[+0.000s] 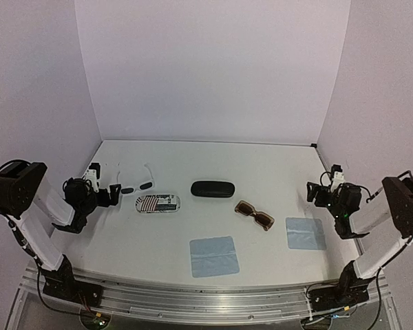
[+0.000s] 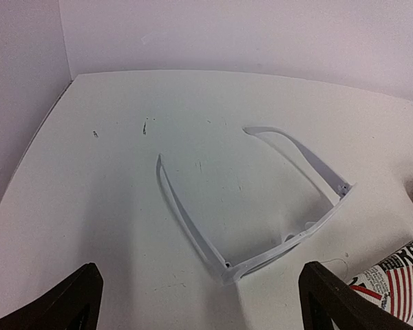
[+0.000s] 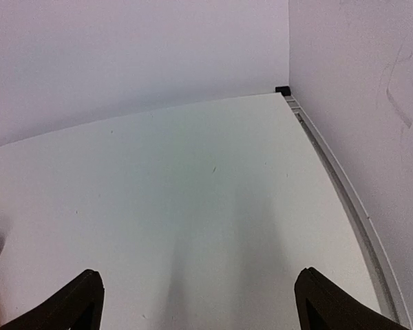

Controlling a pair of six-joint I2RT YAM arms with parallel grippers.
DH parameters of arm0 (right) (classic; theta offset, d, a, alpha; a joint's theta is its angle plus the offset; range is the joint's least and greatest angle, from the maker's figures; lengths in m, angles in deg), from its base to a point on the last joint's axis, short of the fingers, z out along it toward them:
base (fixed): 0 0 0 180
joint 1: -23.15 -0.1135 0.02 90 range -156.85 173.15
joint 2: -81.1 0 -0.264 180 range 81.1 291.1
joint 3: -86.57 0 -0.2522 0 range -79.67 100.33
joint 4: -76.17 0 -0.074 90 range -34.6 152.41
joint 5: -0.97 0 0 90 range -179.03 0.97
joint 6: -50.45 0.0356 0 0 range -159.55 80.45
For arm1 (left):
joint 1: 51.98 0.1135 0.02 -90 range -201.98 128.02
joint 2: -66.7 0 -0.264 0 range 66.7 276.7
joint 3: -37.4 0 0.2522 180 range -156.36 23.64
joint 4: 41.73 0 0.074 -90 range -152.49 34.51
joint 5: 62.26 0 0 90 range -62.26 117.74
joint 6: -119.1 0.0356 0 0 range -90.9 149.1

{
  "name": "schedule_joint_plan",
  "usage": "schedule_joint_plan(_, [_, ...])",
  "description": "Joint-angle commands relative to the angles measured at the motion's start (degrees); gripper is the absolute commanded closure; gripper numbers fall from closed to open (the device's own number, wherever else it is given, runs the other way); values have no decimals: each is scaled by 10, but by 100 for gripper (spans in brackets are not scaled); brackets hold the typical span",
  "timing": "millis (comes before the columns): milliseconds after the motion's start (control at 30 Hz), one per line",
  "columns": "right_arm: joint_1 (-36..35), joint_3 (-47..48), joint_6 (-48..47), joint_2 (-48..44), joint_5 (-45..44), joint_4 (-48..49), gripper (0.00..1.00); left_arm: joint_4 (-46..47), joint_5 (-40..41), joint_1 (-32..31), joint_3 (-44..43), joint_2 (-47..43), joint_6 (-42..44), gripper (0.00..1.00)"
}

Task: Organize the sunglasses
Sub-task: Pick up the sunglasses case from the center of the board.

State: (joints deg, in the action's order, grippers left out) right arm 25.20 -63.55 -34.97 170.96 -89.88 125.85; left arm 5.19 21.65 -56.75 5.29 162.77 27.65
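Note:
The white-framed sunglasses (image 1: 136, 184) lie unfolded at the left of the table, temples pointing to the back wall. My left gripper (image 1: 112, 195) is open and empty just to their left. In the left wrist view the white frame (image 2: 289, 243) lies just ahead of the open gripper (image 2: 201, 297), its near hinge corner between the fingertips (image 2: 89, 282), not touched. The brown sunglasses (image 1: 254, 215) lie right of centre, folded. My right gripper (image 1: 314, 192) is open and empty at the right, over bare table (image 3: 193, 192), well away from them.
A white striped case (image 1: 157, 203) lies next to the white sunglasses and shows at the right in the left wrist view (image 2: 399, 275). A black case (image 1: 213, 188) lies at centre. Two light-blue cloths (image 1: 213, 256) (image 1: 305, 233) lie near the front. Walls enclose three sides.

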Motion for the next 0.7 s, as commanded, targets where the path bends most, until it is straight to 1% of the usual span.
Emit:
schedule_joint_plan(0, [-1,95,44,-113,-27,-147,2,28,-7,2,-5,-12,5,0])
schedule_joint_plan(100, [-1,184,53,-141,48,-260,2,26,-8,3,-5,-13,5,0])
schedule_joint_plan(200, [-2,282,59,-138,138,-380,2,6,-16,2,-16,-30,11,0])
schedule_joint_plan(233, [-2,309,67,-134,167,-405,2,-33,-16,2,-33,-47,13,0])
schedule_joint_plan(267, [-2,328,77,-131,188,-419,2,-93,-8,1,-51,-64,13,0])
schedule_joint_plan(333, [-4,359,91,-126,234,-440,2,-194,25,2,-96,-100,9,0])
schedule_joint_plan(400, [-12,387,99,-121,269,-457,4,-307,31,1,-132,-146,35,0])
schedule_joint_plan(467, [-43,404,93,-118,285,-478,5,-371,17,2,-152,-207,63,0])
schedule_joint_plan(500, [-56,407,86,-119,286,-485,5,-410,-3,1,-158,-234,81,0])
schedule_joint_plan(533, [-81,411,79,-120,284,-496,5,-448,-73,2,-170,-269,105,0])
schedule_joint_plan(633, [-140,422,66,-121,270,-521,5,-635,-336,0,-229,-309,261,0])
schedule_joint_plan(667, [-159,423,67,-122,265,-526,4,-708,-406,-5,-252,-308,313,0])
